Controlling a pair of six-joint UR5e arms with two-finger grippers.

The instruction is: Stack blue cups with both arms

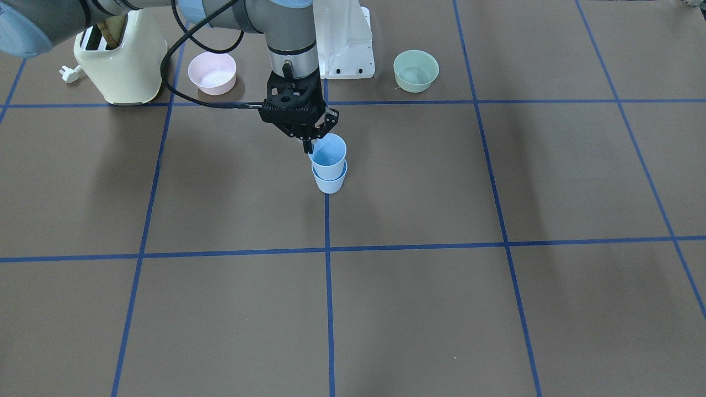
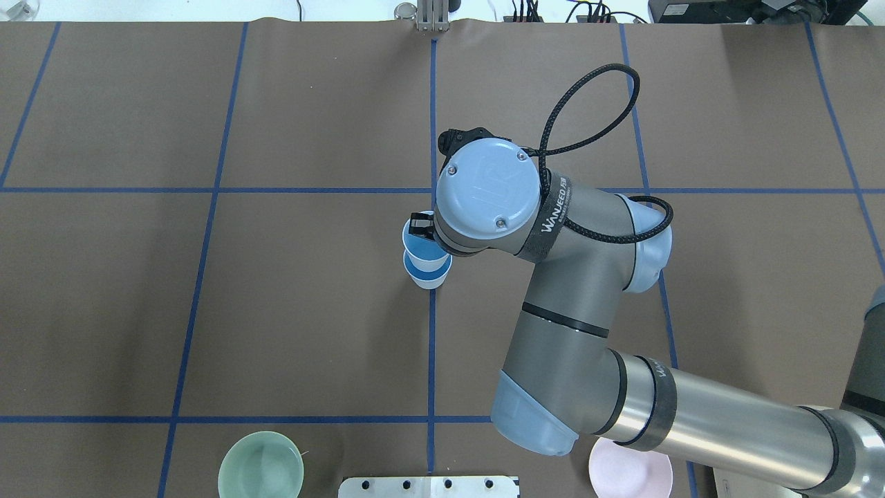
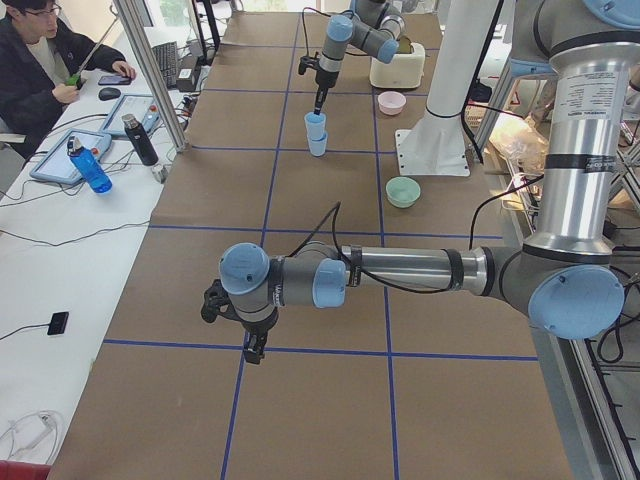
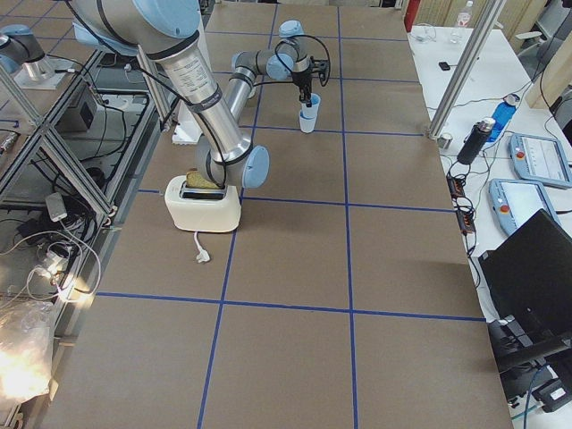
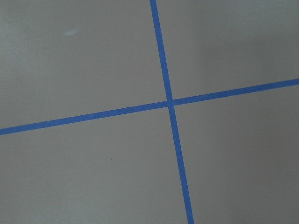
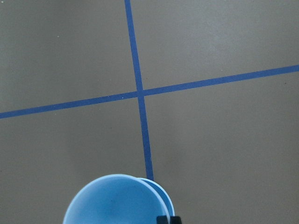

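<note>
Two pale-blue cups stand near the table's middle, on a blue tape line. The upper blue cup (image 1: 329,156) sits nested in the lower blue cup (image 1: 330,182); both show in the overhead view, upper (image 2: 423,250) and lower (image 2: 429,279). My right gripper (image 1: 310,142) hangs over the stack and is shut on the upper cup's rim, one finger inside it. The right wrist view shows the upper cup's mouth (image 6: 114,200) at its bottom edge. My left gripper (image 3: 255,350) hovers low over a tape crossing far from the cups, and I cannot tell whether it is open or shut.
A pink bowl (image 1: 212,73), a cream toaster (image 1: 118,60), the white base pedestal (image 1: 345,41) and a mint-green bowl (image 1: 416,70) stand along the robot's side of the table. An operator sits at a side desk (image 3: 40,60).
</note>
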